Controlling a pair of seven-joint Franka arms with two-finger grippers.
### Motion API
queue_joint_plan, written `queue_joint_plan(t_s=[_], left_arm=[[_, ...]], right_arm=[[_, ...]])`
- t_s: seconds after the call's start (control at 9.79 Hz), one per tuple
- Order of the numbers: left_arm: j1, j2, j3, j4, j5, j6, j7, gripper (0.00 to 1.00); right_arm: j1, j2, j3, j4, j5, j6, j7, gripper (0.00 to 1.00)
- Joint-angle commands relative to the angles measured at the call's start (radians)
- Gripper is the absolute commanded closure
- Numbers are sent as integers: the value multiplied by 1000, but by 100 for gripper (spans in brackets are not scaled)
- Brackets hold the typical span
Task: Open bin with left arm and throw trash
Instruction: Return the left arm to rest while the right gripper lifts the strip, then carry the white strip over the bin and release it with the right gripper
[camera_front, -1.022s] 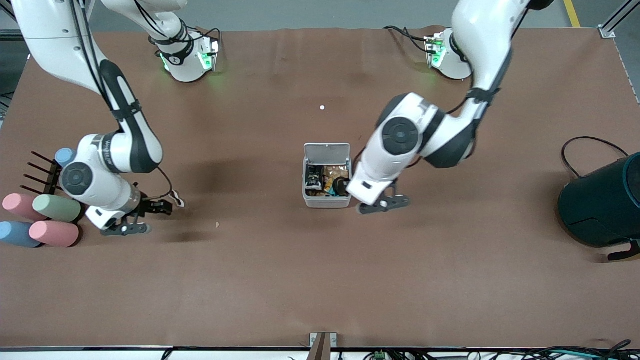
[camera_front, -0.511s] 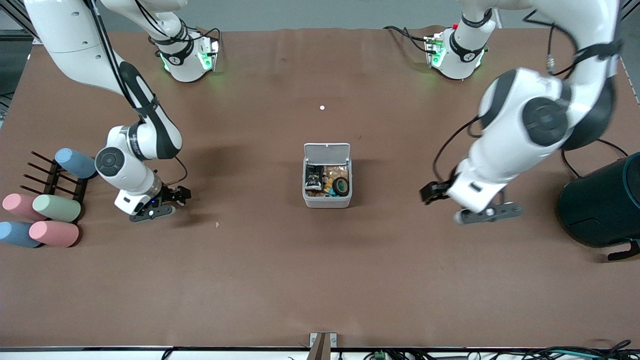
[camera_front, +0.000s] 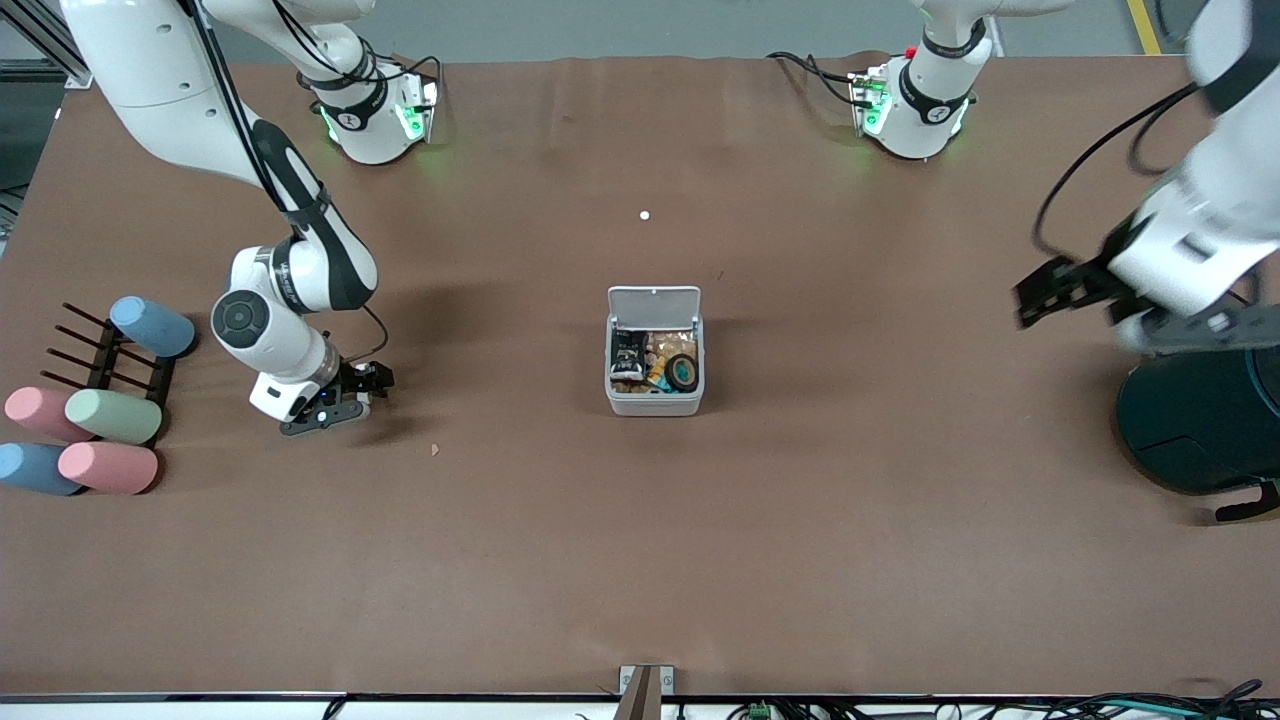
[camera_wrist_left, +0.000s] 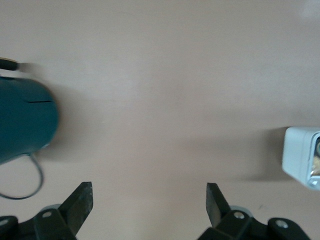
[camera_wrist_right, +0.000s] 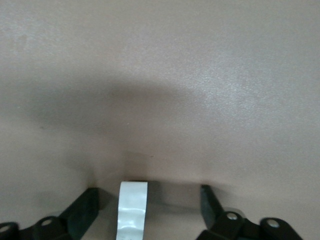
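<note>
The white-grey box (camera_front: 653, 404) stands mid-table with its lid (camera_front: 654, 302) tipped open. Inside lie the black snack wrapper (camera_front: 627, 358) and the dark tape roll (camera_front: 683, 372) among other scraps. My left gripper (camera_front: 1030, 298) is open and empty, up in the air beside the teal cylinder; its wrist view shows the box's corner (camera_wrist_left: 300, 160). My right gripper (camera_front: 372, 383) is low over the table toward the right arm's end, open. The pale band (camera_wrist_right: 132, 210) stands on edge between its fingers (camera_wrist_right: 85, 210), touching neither.
The large dark teal cylinder (camera_front: 1205, 420) lies at the left arm's end, also in the left wrist view (camera_wrist_left: 25, 120). Pastel cups (camera_front: 110, 415) and a dark rack (camera_front: 95, 350) sit at the right arm's end. A small white speck (camera_front: 644, 215) and a crumb (camera_front: 435, 450) lie on the brown table.
My left arm has swung away from the box toward the teal cylinder and risen. My right gripper has moved a little toward the box, now straddling the pale band.
</note>
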Motion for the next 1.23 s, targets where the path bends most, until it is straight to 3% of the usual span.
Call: queue_joint_plan(t_s=[0.0, 0.1, 0.31, 0.41, 0.61, 0.72, 1.12], left_arm=[[-7, -98, 68, -118, -11, 6, 82, 0], [-15, -99, 90, -112, -11, 10, 146, 0], [-10, -115, 90, -93, -9, 9, 118, 0], [-15, -113, 98, -83, -11, 6, 122, 0], [-10, -51, 101, -6, -11, -20, 116, 0], [-9, -44, 101, 7, -12, -22, 116, 0], [2, -43, 101, 7, -14, -43, 110, 0]], right_arm=[[10, -50, 0, -67, -9, -27, 7, 88], [10, -71, 2, -62, -7, -72, 7, 99], [10, -85, 17, -49, 5, -97, 42, 100], [10, -103, 81, 5, 40, -100, 193, 100], [22, -102, 208, 209, 47, -235, 489, 100], [56, -94, 232, 325, 47, -320, 623, 100], [321, 72, 231, 695, 42, -361, 1094, 100]])
